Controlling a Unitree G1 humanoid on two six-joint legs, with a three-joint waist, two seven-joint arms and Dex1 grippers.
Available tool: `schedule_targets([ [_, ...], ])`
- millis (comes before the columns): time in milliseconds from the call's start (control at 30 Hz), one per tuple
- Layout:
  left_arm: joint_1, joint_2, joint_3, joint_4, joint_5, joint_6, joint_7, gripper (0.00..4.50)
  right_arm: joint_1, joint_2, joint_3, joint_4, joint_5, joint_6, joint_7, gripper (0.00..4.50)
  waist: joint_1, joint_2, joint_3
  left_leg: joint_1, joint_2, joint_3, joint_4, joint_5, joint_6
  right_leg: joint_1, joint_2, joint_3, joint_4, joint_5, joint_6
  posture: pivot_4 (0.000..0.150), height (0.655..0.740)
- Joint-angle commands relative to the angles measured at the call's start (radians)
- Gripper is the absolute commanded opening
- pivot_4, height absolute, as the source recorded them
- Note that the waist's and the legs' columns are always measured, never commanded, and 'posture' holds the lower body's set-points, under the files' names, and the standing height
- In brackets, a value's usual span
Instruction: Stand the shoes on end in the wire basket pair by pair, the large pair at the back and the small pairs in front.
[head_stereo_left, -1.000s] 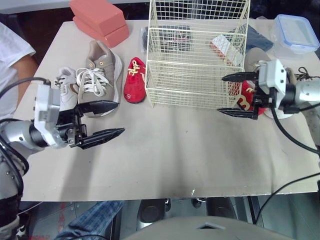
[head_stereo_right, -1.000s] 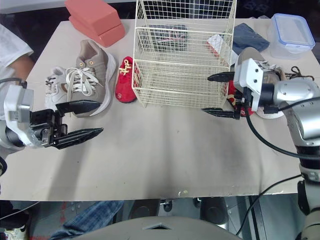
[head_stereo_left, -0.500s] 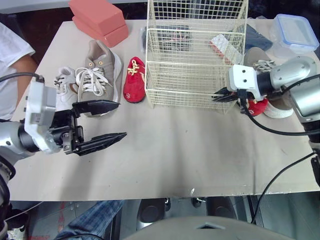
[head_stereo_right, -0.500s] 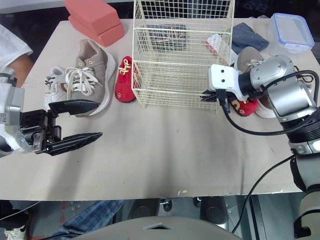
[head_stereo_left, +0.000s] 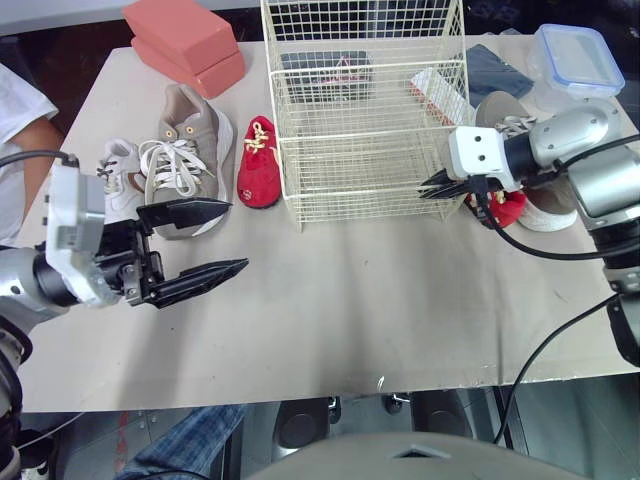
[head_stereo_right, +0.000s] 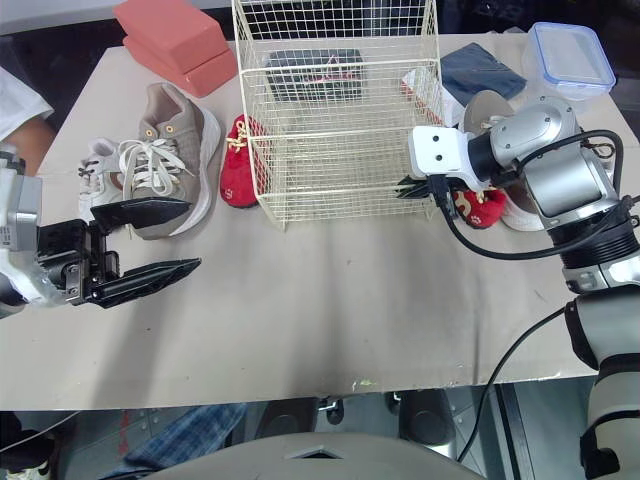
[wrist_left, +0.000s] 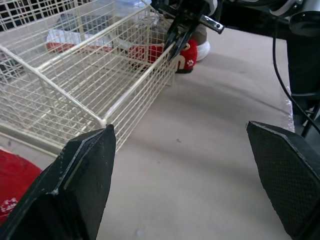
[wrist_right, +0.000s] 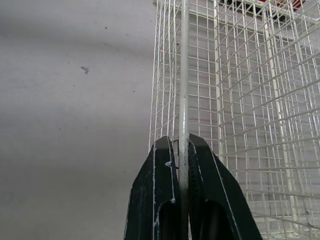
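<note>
Beige worktop (head_stereo_left: 350, 300), matt and lightly scuffed, fills most of the scene; the floor beyond its back edge is dark. At the left edge is a person's white sleeve (head_stereo_left: 20, 130), and below the front edge a leg in jeans (head_stereo_left: 185, 445).

- Cream wire basket (head_stereo_left: 370, 180): upright at the back centre. A dark object shows through the mesh; whether it lies inside or behind cannot be told.
- Two red blocks (head_stereo_left: 185, 40): stacked at the back left corner.
- Tan shoe (head_stereo_left: 185, 150): flat on its sole, left of the basket.
- Second tan shoe (head_stereo_left: 548, 212): right of the basket, partly hidden by the right arm.
- Clear lidded box (head_stereo_left: 570, 55): back right corner, with a dark cloth (head_stereo_left: 495, 70) beside it.
- White shoe (head_stereo_left: 115, 180): touching the tan shoe's left side.
- Red shoe (head_stereo_left: 260, 160): between the tan shoe and the basket.
- Second red shoe (head_stereo_left: 500, 208): just right of the basket's front right corner.
- Left gripper (head_stereo_left: 235, 235): fingers spread wide, holding nothing, over the front left of the worktop.
- Right gripper (wrist_right: 179, 142): fingers pinched onto the front rim wire near the basket's front right corner.
</note>
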Motion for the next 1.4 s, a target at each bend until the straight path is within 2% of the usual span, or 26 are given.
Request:
schedule_targets([
  [33, -0.007, -0.001, 0.026, 0.010, 0.010, -0.029, -0.015, 4.50, -0.039, 0.004, -0.039, -0.078, 0.013, 0.078, -0.019, 0.06, 0.000, 0.000, 0.000, 0.000, 0.000, 0.000, 0.000, 0.000, 0.000, 0.000, 0.000, 0.000, 0.000, 0.000, 0.000, 0.150, 0.6860],
  [300, -0.028, 0.004, 0.004, 0.045, 0.034, -0.054, -0.039, 4.50, -0.018, -0.002, -0.022, -0.230, -0.007, 0.323, -0.087, 0.06, 0.001, 0.000, 0.000, 0.000, 0.000, 0.000, 0.000, 0.000, 0.000, -0.001, 0.000, 0.000, 0.001, 0.001, -0.001, 0.150, 0.6860],
  [533, -0.047, 0.007, -0.010, 0.067, 0.054, -0.071, -0.057, 4.50, 0.005, -0.005, -0.006, -0.274, -0.014, 0.352, -0.103, 0.06, 0.001, 0.000, 0.000, 0.000, 0.000, 0.000, 0.000, 0.000, 0.000, -0.001, 0.000, 0.000, 0.001, 0.000, -0.001, 0.150, 0.6860],
  [567, -0.051, 0.006, -0.015, 0.070, 0.059, -0.075, -0.058, 4.50, 0.005, -0.003, -0.005, -0.272, -0.018, 0.359, -0.109, 0.58, 0.001, 0.000, 0.000, 0.000, 0.000, 0.000, 0.000, 0.000, 0.000, -0.001, 0.000, 0.000, 0.001, 0.000, -0.001, 0.150, 0.6860],
  [600, -0.054, 0.005, -0.019, 0.072, 0.063, -0.078, -0.059, 4.50, 0.005, -0.001, -0.004, -0.272, -0.019, 0.363, -0.114, 0.86, 0.001, 0.000, 0.000, 0.000, 0.000, 0.000, 0.000, 0.000, 0.000, -0.001, 0.000, 0.000, 0.001, 0.000, 0.000, 0.150, 0.6860],
  [667, -0.057, 0.003, -0.025, 0.073, 0.066, -0.082, -0.059, 4.50, 0.008, 0.004, -0.008, -0.289, -0.019, 0.414, -0.137, 1.82, 0.001, 0.000, 0.000, 0.000, 0.000, 0.000, 0.000, 0.000, 0.000, -0.001, 0.000, 0.000, 0.001, 0.000, 0.000, 0.150, 0.6860],
  [767, -0.060, 0.002, -0.032, 0.076, 0.069, -0.087, -0.060, 4.50, 0.017, -0.002, -0.008, -0.323, -0.015, 0.480, -0.155, 2.95, 0.001, 0.000, 0.000, 0.000, 0.000, 0.000, 0.000, 0.000, 0.000, -0.001, 0.000, 0.000, 0.001, 0.000, -0.001, 0.150, 0.6860],
  [867, -0.064, 0.003, -0.037, 0.083, 0.075, -0.090, -0.065, 4.50, 0.032, -0.014, -0.007, -0.374, -0.001, 0.553, -0.164, 4.39, 0.001, 0.000, 0.000, 0.000, 0.000, 0.000, 0.000, 0.000, 0.000, -0.001, 0.000, 0.000, 0.001, 0.001, -0.001, 0.150, 0.6860],
  [900, -0.066, 0.003, -0.039, 0.085, 0.078, -0.092, -0.066, 4.50, 0.040, -0.020, -0.005, -0.391, 0.003, 0.568, -0.164, 4.46, 0.001, 0.000, 0.000, 0.000, 0.000, 0.000, 0.000, 0.000, 0.000, -0.001, 0.000, 0.000, 0.001, 0.001, -0.001, 0.150, 0.6860],
  [1067, -0.079, 0.002, -0.054, 0.094, 0.087, -0.099, -0.068, 4.50, 0.037, -0.036, -0.006, -0.350, -0.027, 0.497, -0.183, 4.46, 0.001, 0.000, 0.000, 0.000, 0.000, 0.000, 0.000, 0.000, 0.000, -0.001, 0.000, 0.000, 0.001, -0.001, 0.002, 0.150, 0.6860],
  [1100, -0.082, 0.002, -0.056, 0.096, 0.090, -0.101, -0.070, 4.50, 0.028, -0.038, -0.007, -0.332, -0.029, 0.488, -0.182, 4.21, 0.001, 0.000, 0.000, 0.000, 0.000, 0.000, 0.000, 0.000, 0.000, -0.001, 0.000, 0.000, 0.001, -0.001, 0.002, 0.150, 0.6860],
  [1200, -0.085, 0.000, -0.062, 0.100, 0.097, -0.109, -0.072, 4.50, 0.012, -0.045, -0.003, -0.296, -0.034, 0.476, -0.174, 3.34, 0.001, 0.000, 0.000, 0.000, 0.000, 0.000, 0.000, 0.000, 0.000, -0.001, 0.000, 0.000, 0.001, -0.001, 0.002, 0.150, 0.6860],
  [1233, -0.084, -0.001, -0.063, 0.100, 0.098, -0.111, -0.071, 4.50, 0.011, -0.050, 0.005, -0.291, -0.036, 0.475, -0.166, 2.73, 0.001, 0.000, 0.000, 0.000, 0.000, 0.000, 0.000, 0.000, 0.000, -0.001, 0.000, 0.000, 0.001, -0.001, 0.002, 0.150, 0.6860],
  [1300, -0.083, -0.004, -0.064, 0.099, 0.100, -0.114, -0.070, 4.50, 0.015, -0.057, 0.019, -0.288, -0.041, 0.478, -0.152, 1.95, 0.001, 0.000, 0.000, 0.000, 0.000, 0.000, 0.000, 0.000, 0.000, -0.001, 0.000, 0.000, 0.001, -0.001, 0.001, 0.150, 0.6860],
  [1367, -0.082, -0.008, -0.066, 0.096, 0.103, -0.117, -0.067, 4.50, 0.020, -0.056, 0.028, -0.292, -0.040, 0.486, -0.149, 0.88, 0.000, 0.000, 0.000, 0.000, 0.000, 0.000, 0.000, 0.000, 0.000, -0.001, 0.000, 0.000, 0.001, -0.001, 0.001, 0.150, 0.6860],
  [1400, -0.082, -0.010, -0.067, 0.094, 0.105, -0.118, -0.066, 4.50, 0.021, -0.053, 0.030, -0.295, -0.038, 0.494, -0.151, 0.69, 0.000, 0.000, 0.000, 0.000, 0.000, 0.001, 0.000, 0.000, 0.000, -0.001, 0.000, 0.000, 0.001, -0.001, 0.001, 0.150, 0.6860],
])
